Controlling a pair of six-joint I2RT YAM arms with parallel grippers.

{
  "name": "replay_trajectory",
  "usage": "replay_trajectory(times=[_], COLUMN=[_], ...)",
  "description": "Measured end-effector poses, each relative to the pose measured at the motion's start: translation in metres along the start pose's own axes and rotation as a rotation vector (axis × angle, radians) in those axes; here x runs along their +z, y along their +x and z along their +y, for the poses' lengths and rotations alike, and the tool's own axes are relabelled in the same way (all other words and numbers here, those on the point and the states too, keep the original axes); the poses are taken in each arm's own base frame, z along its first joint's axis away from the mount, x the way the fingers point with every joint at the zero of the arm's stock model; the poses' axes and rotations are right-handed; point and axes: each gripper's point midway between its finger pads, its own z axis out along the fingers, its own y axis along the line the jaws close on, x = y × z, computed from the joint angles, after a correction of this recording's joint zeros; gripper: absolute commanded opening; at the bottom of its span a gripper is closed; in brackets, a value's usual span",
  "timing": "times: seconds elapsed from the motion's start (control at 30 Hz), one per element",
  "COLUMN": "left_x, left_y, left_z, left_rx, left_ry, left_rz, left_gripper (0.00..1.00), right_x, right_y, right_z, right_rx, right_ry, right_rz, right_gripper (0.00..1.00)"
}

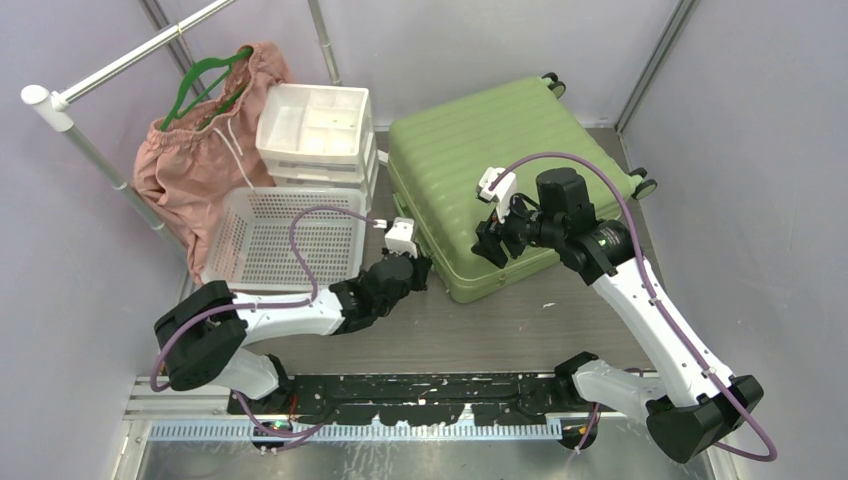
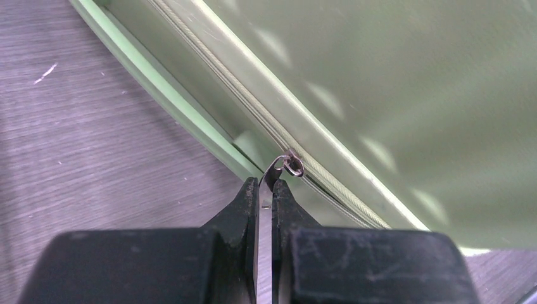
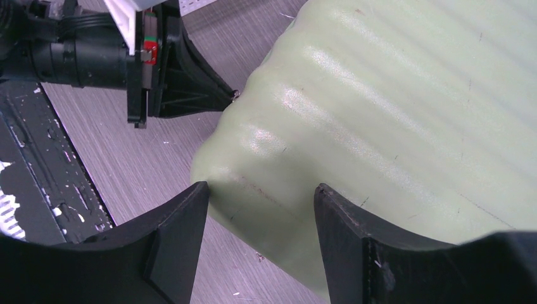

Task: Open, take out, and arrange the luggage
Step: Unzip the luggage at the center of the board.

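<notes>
The ribbed light-green hard-shell suitcase (image 1: 480,150), upper right, hides its inside. My left gripper (image 2: 266,187) pinches its small metal zip pull (image 2: 288,166) tight; my right gripper (image 3: 259,189) is spread wide, empty.

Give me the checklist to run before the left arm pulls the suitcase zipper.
1. Left gripper shut on the zipper pull: ok.
2. Luggage lying flat, lid closed: ok.
3. Right gripper open over the luggage's near corner, placed to steady it: ok.
4. Right gripper touching the luggage: cannot tell.
5. Zip track ahead of the pull free of snags: cannot tell, only a short stretch shows.
</notes>
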Motion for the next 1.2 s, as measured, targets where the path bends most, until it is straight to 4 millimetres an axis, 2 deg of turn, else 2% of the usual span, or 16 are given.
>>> replay_trajectory(times=[1.2], left_x=[0.046], left_y=[-0.04], left_z=[0.063], left_rx=[0.021], left_ry=[-0.166], left_rz=[0.034], left_gripper=[0.0], right_x=[-0.005], right_y=[0.0], right_z=[0.001], right_rx=[-0.008], right_ry=[0.009], right_rz=[-0.004], right_gripper=[0.67])
